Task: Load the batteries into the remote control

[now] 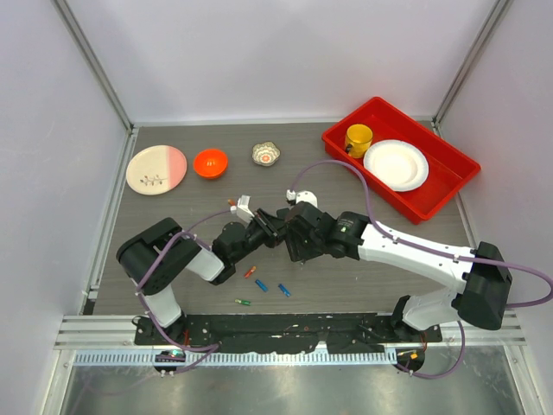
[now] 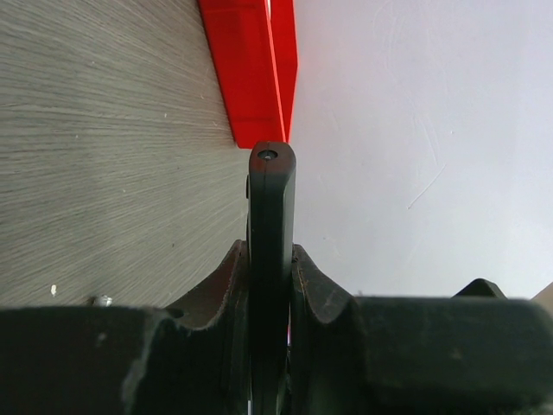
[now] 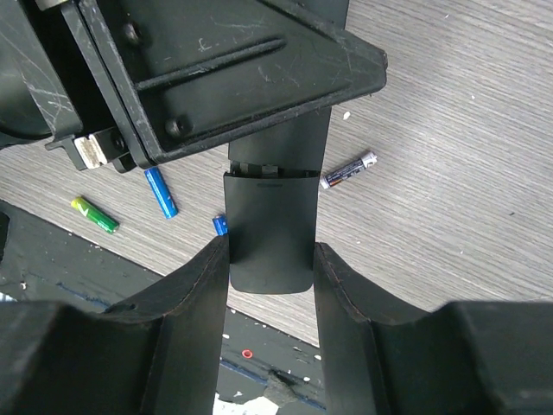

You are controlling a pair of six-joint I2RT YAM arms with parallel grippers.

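– In mid-table the two arms meet. Which one has the remote [image 2: 272, 199]?
– The left gripper [image 2: 270, 259]. Its jaws are pinched tight on the flat faces. The remote sticks out past the fingertips, edge-on to that wrist camera and held above the table [image 1: 346, 290].
– And the right gripper [image 3: 270, 259]?
– It comes in from the opposite end with its jaws about half apart. There is one finger [image 3: 203, 294] against each long edge of the remote, and both look to be touching it. The remote's rounded end sits between them. A seam crosses its black face just below the left gripper's body.
– Where is that in the top view?
– Just below the centre of the frame, mostly hidden by the two wrists.
– The batteries [image 1: 261, 285]?
– They lie loose on the table at lower centre, well apart from the remote. There is an orange battery [image 1: 250, 271], two blue ones just below and to its right, and a green battery [image 1: 243, 302] lowest of all. The right wrist view also shows a silver battery [image 3: 348, 170], right of the remote and apart from the coloured ones.
– What else is there?
– A red tray [image 1: 449, 160] at upper right holds a yellow cup [image 1: 359, 138] and a white plate [image 1: 396, 164]. An orange bowl [image 1: 210, 162] and a pink plate [image 1: 156, 169] sit at upper left.
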